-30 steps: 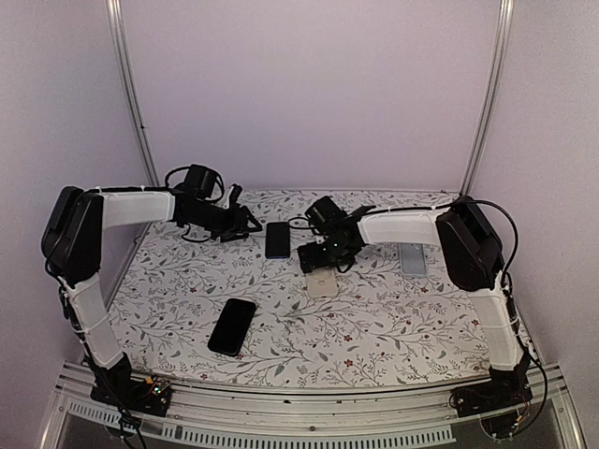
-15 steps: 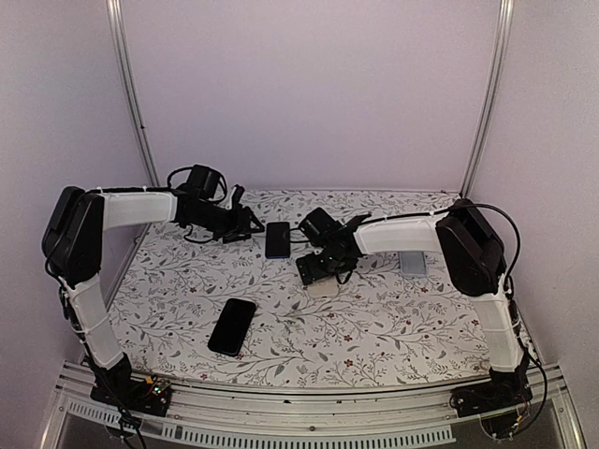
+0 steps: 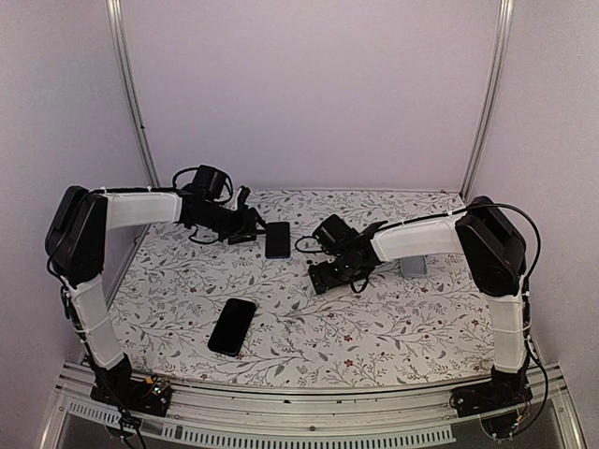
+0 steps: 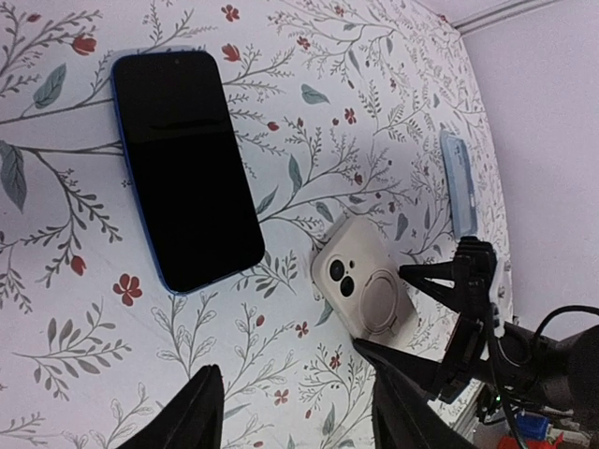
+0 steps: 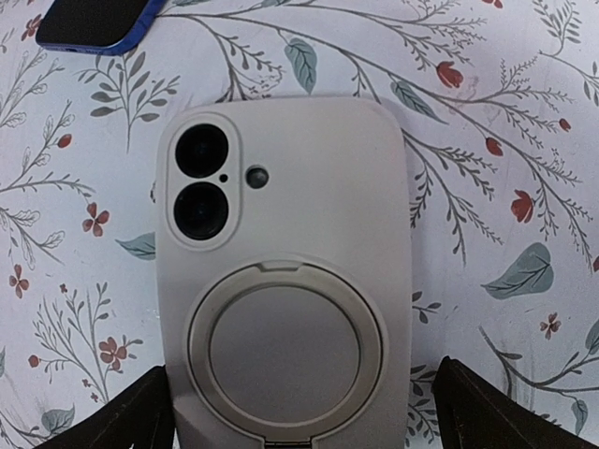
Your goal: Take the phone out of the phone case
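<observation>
A phone in a beige case (image 5: 285, 281) lies face down on the floral table, camera lenses and ring holder up. My right gripper (image 5: 301, 374) is open, one finger on each side of the case's lower end, low over it. In the top view the right gripper (image 3: 329, 272) hides this phone. The left wrist view shows the beige case (image 4: 363, 285) with the right gripper's black fingers (image 4: 440, 281) around it. My left gripper (image 4: 283, 354) is open and empty, above the table beside a blue-edged phone (image 4: 187, 168). In the top view, the left gripper (image 3: 248, 224) is just left of the blue-edged phone (image 3: 277, 239).
A black phone (image 3: 232, 325) lies screen up near the front left. A pale blue-grey case or phone (image 3: 412, 265) lies right of the right gripper, also in the left wrist view (image 4: 459, 182). Metal frame posts stand at the back corners.
My right gripper has moved right and nearer the front edge, and it now covers the beige case in the top view. My left gripper has shifted slightly right toward the blue-edged phone.
</observation>
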Tool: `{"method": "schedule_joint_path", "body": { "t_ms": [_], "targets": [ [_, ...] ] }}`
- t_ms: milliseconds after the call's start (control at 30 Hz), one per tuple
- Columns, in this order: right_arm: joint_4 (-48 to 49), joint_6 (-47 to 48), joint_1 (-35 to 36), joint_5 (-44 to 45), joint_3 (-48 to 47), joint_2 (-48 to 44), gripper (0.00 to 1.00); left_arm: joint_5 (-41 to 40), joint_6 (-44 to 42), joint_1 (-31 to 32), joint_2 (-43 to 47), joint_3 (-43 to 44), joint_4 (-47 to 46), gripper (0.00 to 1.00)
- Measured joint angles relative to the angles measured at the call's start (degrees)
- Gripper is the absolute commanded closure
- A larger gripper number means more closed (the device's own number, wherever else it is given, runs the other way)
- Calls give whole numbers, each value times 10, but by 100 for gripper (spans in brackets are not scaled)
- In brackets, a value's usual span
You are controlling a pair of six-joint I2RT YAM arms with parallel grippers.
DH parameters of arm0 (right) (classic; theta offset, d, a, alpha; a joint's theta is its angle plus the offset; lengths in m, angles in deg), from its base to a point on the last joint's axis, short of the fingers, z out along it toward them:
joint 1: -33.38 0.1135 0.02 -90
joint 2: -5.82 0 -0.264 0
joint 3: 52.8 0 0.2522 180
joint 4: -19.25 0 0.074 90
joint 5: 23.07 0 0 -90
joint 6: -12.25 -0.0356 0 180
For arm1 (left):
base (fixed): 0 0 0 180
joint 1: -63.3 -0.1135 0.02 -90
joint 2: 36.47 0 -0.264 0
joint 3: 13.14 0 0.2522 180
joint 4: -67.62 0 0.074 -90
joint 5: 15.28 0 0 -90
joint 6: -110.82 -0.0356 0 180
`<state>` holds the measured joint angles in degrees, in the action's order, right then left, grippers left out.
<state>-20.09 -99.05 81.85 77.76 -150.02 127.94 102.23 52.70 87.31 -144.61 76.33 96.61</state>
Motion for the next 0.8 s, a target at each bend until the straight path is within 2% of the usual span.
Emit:
{"method": "schedule_joint_path", "body": {
  "t_ms": [333,433,700,800],
  "targets": [
    [-16,10,1,-19,13,-14,11,0,27,17,0,-1,-24,44],
    [-14,14,2,-26,25,-22,16,1,38,20,0,-6,-38,44],
    [-12,21,-1,-43,24,-25,49,14,85,27,0,-50,-90,43],
    [-15,21,-3,-53,21,-25,56,23,110,29,0,-75,-121,42]
  ]
}}
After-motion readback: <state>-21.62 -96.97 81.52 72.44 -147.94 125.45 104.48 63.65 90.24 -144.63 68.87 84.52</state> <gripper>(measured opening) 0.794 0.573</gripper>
